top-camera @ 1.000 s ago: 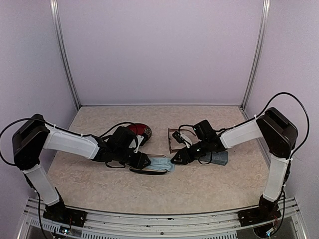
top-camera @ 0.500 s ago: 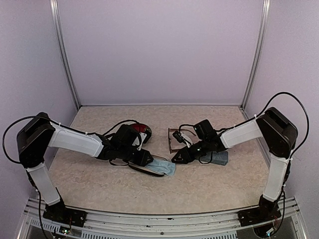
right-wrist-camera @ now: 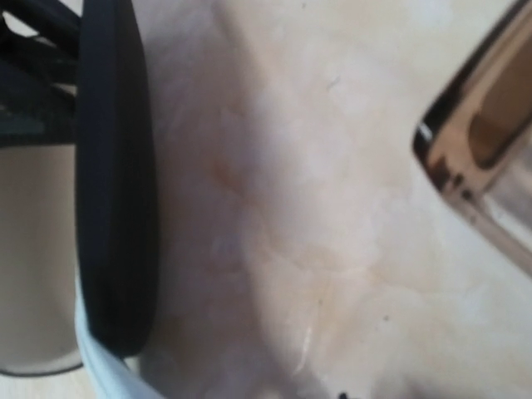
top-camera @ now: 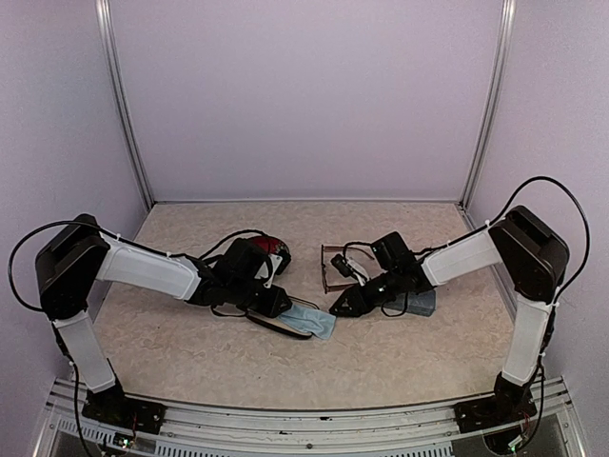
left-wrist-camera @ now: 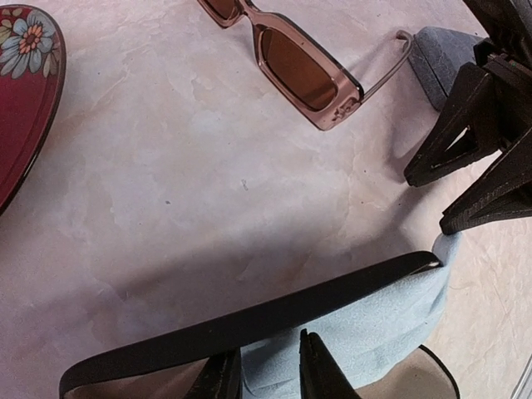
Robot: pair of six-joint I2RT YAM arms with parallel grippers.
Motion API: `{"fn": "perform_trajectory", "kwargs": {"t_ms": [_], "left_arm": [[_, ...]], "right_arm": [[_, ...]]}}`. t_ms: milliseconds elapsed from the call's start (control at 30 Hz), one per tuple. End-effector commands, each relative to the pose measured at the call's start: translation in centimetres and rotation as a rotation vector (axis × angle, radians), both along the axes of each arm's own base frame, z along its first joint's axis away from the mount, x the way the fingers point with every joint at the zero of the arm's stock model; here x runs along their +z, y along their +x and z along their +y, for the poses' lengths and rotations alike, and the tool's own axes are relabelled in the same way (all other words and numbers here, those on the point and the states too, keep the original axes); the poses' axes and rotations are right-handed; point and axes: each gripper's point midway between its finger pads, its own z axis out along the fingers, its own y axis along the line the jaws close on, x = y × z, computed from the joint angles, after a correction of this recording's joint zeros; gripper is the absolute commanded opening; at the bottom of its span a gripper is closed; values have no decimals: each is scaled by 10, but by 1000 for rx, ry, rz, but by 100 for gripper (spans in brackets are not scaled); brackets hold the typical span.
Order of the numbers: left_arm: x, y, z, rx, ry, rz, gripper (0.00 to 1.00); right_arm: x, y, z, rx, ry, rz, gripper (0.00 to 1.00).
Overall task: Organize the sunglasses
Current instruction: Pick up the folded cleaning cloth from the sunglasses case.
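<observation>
Top view: an open black glasses case lay low of centre, half under a light-blue cloth (top-camera: 314,322), with the left gripper (top-camera: 278,307) right on it. The reddish-brown sunglasses (top-camera: 333,269) sat at centre, just above the right gripper (top-camera: 341,307). A red case (top-camera: 273,249) and a grey-blue case (top-camera: 420,303) flanked them.

Left wrist view: the left fingers (left-wrist-camera: 318,372) stood a little apart at the bottom edge. Cloth showed between them and the black case's rim lay just beyond the tips; we saw no firm pinch. The right gripper's jaws stood apart at the right with nothing between, tips near the cloth corner. We judged the grasp should land on the cloth in the case.

Right wrist view: blurred. Black case at left, brown frame corner at upper right, own fingers not shown.

Against the frame a second earlier, the left arm had reached further toward centre, and cloth and black case sat slightly lower. The right arm had hardly moved.
</observation>
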Motion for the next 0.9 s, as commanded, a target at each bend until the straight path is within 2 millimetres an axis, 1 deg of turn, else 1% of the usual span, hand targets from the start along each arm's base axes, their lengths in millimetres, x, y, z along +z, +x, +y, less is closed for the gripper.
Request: {"fn": "perform_trajectory", "kwargs": {"t_ms": [0,133,400,567,700,867], "left_arm": [[5,3,-10,-24,-11,-16,22],[6,3,-11,-26,-15,-16,17],[9,4,-13,-24,-16,-19,9],[7,3,-14,-27,-8,-18,5],[9,4,-15,-27,-11,-22,1],[14,3,-17,-33,-14,-33,0]], "right_arm": [[17,-2,-3,0,42,-20,36],[19,-8,-5,3,56,-12,36],[23,-19,-5,25,93,-4,42],[24,-21,-4,27,107,-9,44],[34,-21,-5,20,129,-34,45],[38,-22,-4,20,144,-50,45]]}}
